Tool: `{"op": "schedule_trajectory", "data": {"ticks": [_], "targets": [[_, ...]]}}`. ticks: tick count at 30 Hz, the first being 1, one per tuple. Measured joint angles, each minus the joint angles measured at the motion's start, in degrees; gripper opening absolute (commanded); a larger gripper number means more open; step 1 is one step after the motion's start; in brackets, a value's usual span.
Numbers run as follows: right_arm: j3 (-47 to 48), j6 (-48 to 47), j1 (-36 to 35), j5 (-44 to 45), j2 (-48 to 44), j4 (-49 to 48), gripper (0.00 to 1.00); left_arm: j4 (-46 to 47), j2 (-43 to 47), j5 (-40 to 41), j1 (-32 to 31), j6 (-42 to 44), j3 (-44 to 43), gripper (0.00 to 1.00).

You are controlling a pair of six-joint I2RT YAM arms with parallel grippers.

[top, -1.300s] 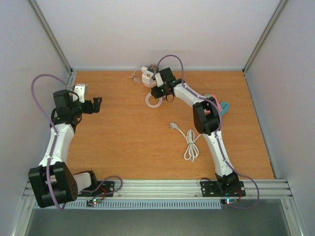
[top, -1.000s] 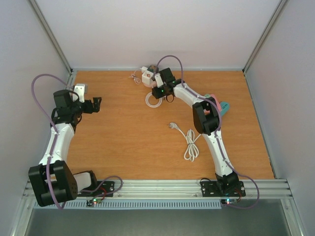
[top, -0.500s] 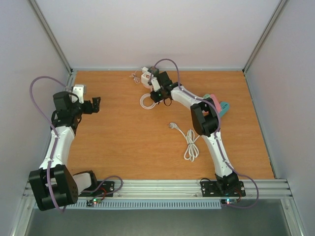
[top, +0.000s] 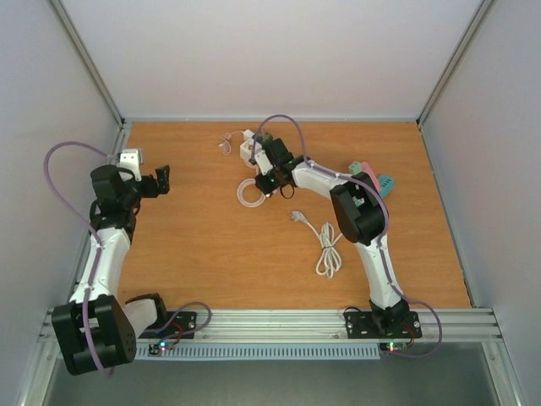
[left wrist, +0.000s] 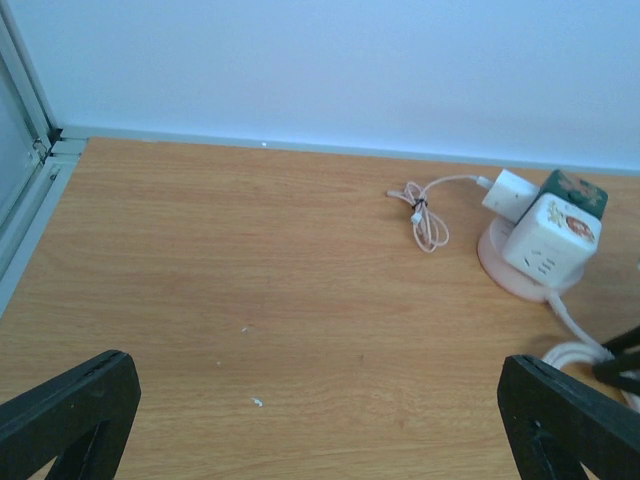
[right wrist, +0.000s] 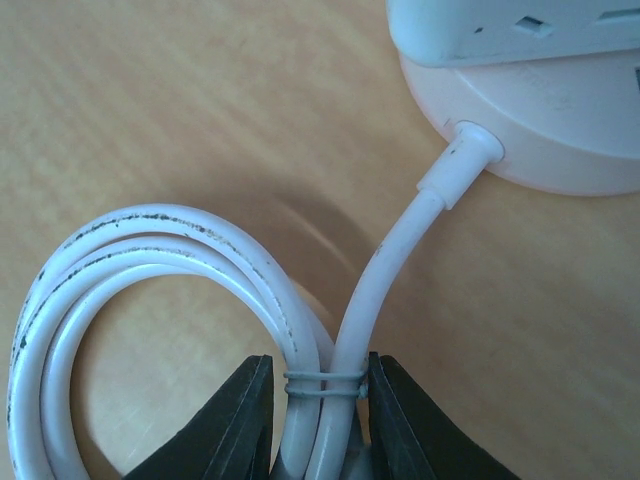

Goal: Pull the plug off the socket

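A white cube socket (left wrist: 548, 238) stands on a round pink base (left wrist: 497, 262) at the back middle of the table (top: 211, 254); it also shows in the top view (top: 248, 150). A white plug (left wrist: 508, 193) with a thin bundled cord (left wrist: 428, 218) sits in the cube's far side. My right gripper (right wrist: 318, 392) is shut on the socket's thick white cable (right wrist: 385, 275) where a tie binds its coil (right wrist: 150, 250), just in front of the base (right wrist: 545, 120). My left gripper (left wrist: 320, 420) is open and empty, far to the left (top: 161, 180).
A loose white cord with a plug (top: 325, 244) lies in the middle of the table. Pink and teal objects (top: 374, 176) lie at the right behind the right arm. A dark green block (left wrist: 575, 190) sits against the cube. Walls enclose the back and sides.
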State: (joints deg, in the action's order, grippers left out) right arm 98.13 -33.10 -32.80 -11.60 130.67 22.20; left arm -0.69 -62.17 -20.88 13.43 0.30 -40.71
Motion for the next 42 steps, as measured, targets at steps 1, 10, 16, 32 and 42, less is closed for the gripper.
{"op": "schedule_trajectory", "data": {"ticks": [1, 10, 16, 32, 42], "targets": [[-1.4, 0.0, -0.4, 0.0, -0.9, -0.2, 0.27, 0.6, 0.3, 0.0, 0.0, -0.3, 0.5, 1.00], [-13.1, 0.0, -3.9, -1.4, -8.9, -0.8, 0.26, 2.1, 0.5, -1.7, 0.0, -1.3, 1.4, 1.00], [-21.5, 1.1, -4.9, -3.0, -15.3, -1.4, 0.27, 1.7, -0.1, -4.6, 0.0, 0.0, 1.3, 1.00], [-36.7, 6.0, -10.0, -8.0, -26.5, -3.0, 0.28, -2.4, -0.7, -11.8, -1.8, 6.4, 1.3, 1.00], [-39.2, 9.6, -18.2, -13.2, -28.1, -3.0, 0.40, -8.2, 1.8, -14.9, -6.9, 14.3, 1.5, 1.00]]}}
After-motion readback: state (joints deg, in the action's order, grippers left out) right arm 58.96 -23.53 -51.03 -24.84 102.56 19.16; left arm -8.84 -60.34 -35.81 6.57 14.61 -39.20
